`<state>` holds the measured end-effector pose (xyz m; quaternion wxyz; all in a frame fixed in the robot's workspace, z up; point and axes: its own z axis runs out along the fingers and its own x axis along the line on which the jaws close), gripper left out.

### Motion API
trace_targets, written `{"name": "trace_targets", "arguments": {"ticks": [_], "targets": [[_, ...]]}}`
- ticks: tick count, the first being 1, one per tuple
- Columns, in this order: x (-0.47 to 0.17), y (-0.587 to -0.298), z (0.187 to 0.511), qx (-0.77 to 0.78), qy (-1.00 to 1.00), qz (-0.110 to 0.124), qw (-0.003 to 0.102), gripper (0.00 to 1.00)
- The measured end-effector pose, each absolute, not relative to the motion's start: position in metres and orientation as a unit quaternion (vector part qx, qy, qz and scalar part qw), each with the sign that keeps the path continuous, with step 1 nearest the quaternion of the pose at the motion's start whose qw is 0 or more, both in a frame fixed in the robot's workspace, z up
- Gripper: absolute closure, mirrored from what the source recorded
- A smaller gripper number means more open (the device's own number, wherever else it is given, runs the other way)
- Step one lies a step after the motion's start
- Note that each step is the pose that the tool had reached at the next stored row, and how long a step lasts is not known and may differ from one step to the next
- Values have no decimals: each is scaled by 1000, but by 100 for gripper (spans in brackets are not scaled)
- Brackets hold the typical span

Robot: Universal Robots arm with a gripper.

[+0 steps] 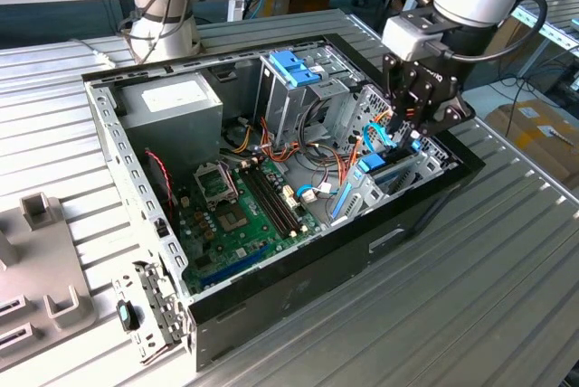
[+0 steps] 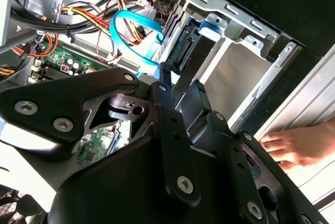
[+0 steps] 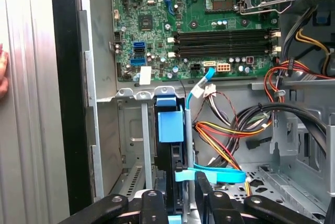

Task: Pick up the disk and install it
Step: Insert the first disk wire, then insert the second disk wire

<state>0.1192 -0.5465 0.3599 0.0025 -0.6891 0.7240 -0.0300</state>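
One black metal computer case (image 1: 298, 295) holds one green rectangular motherboard (image 1: 233, 224). Four long black memory slots (image 3: 225, 44) and one light-blue-railed flat disk (image 3: 170, 124) show.

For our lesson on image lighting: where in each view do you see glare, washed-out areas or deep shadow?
Exterior view: even light, soft sheen on the ribbed table. Second wrist view: the table strip beside the hand is washed out; the black pincer looks very dark. First wrist view: motherboard evenly lit, dark shadow around the disk.
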Motion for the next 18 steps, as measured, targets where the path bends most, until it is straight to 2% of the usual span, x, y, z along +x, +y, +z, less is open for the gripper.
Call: {"name": "trace_targets", "arguments": {"ticks": [18], "targets": [[121, -541, 360, -689, 724, -29, 2, 64]]}}
